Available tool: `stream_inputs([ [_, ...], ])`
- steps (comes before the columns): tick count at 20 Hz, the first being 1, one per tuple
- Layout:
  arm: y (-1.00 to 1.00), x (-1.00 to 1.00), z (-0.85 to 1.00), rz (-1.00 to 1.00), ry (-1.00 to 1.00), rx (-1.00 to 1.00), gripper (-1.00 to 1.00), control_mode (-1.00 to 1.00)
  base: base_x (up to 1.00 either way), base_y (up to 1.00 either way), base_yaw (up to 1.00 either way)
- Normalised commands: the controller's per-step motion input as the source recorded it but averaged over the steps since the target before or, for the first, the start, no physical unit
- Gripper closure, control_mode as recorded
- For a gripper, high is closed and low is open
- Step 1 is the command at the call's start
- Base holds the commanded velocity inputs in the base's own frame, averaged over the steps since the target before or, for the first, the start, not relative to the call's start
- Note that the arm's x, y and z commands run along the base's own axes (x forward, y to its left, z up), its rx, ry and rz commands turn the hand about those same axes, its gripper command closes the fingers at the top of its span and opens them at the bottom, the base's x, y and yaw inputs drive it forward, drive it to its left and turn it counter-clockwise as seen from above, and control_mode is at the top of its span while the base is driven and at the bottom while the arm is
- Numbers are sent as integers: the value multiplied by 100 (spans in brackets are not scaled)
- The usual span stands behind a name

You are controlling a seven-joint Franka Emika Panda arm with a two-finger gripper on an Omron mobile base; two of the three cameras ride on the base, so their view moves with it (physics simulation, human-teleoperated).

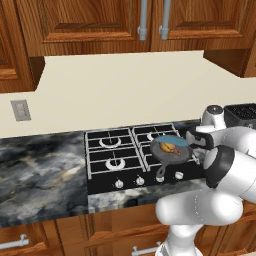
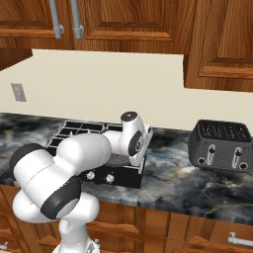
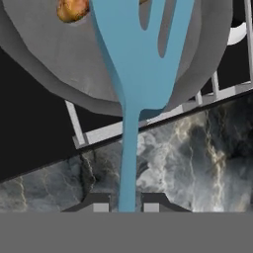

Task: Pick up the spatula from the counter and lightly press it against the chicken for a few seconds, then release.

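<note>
Hand view is showing the pincer [image 3: 126, 205] closing narrowly on the thin handle of a blue slotted spatula [image 3: 136, 59], one dark finger tip [image 3: 101, 205] sitting on each side of the handle. The handle is running upward in this view, over the marbled tabletop [image 3: 197, 163] and the edge of the stove grate [image 3: 99, 133]. It is widening into a blade that is lying across the grey frying pan [image 3: 54, 59]. A browned piece of chicken [image 3: 71, 9] is sitting in the pan just beside the blade's left edge, and whether the two are touching is not clear.

In the left base view the white arm is reaching over the black gas stove [image 1: 115, 155], where the pan [image 1: 175, 156] with the chicken [image 1: 171, 147] is resting on the front right burner. In the right base view a black toaster [image 2: 222, 146] is standing on the tabletop [image 2: 178, 183], well to the right of the stove [image 2: 74, 131].
</note>
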Motion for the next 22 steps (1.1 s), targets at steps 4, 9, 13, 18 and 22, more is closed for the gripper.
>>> stream_inputs([
  [4,0,-1,0,4,0,0,100,-100,0,0,0],
  [9,0,0,0,2,0,0,100,-100,0,0,0],
  [13,0,0,0,1,0,-2,100,-100,0,0,0],
  [18,1,0,0,2,0,-4,100,-100,0,0,0],
  [22,2,-2,0,2,0,-4,100,-100,0,0,0],
])
